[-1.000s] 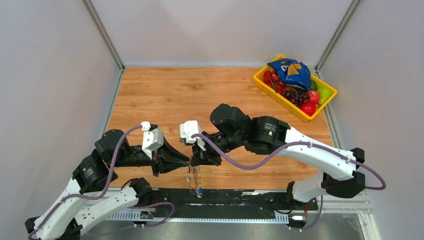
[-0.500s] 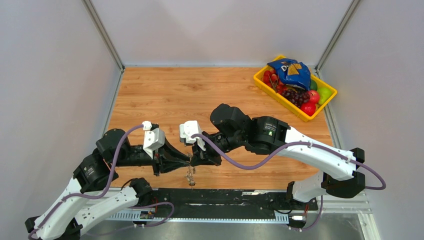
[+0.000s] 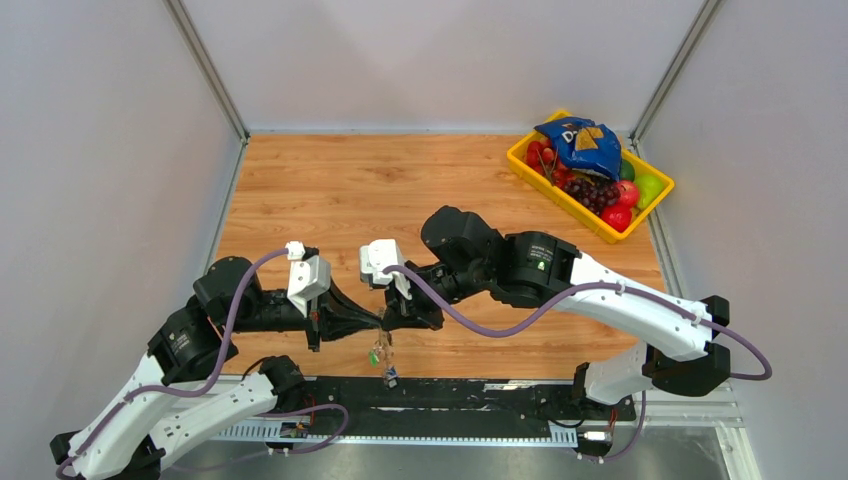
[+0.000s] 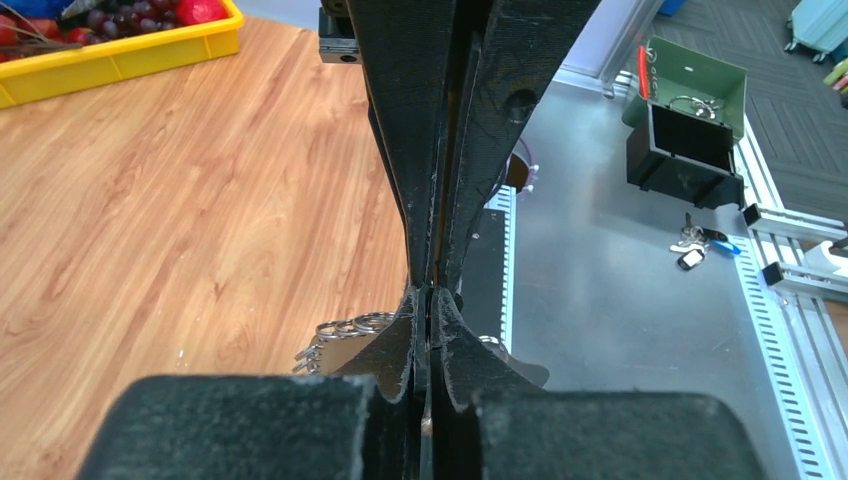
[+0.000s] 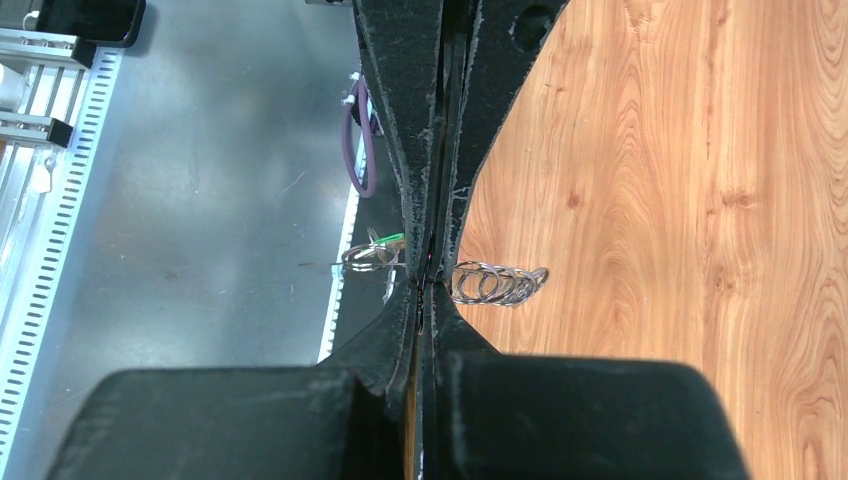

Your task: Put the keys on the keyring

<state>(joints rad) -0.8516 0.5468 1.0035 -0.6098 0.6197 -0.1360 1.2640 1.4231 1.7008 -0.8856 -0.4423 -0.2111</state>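
My two grippers meet tip to tip above the table's near edge. The left gripper (image 3: 377,322) (image 4: 428,298) is shut, and so is the right gripper (image 3: 389,321) (image 5: 427,287). Both pinch the keyring (image 5: 497,284) (image 4: 345,327), whose silver loops stick out on either side of the closed tips. Under the tips hang the keys (image 3: 381,358), small and silver. One has a green tag (image 5: 391,239) and a lower one carries a blue bit (image 3: 391,379). The pinched stretch of the ring is hidden between the fingers.
A yellow tray (image 3: 527,168) of fruit and a blue snack bag stands at the table's back right. The black base strip (image 3: 470,398) runs under the hanging keys. Off the table, a green-and-black box (image 4: 688,110) and a loose key bunch (image 4: 697,245) lie on grey metal.
My left gripper has closed onto the keyring beside the right one. The hanging keys swung slightly, first up, then down again. Neither arm has shifted much.
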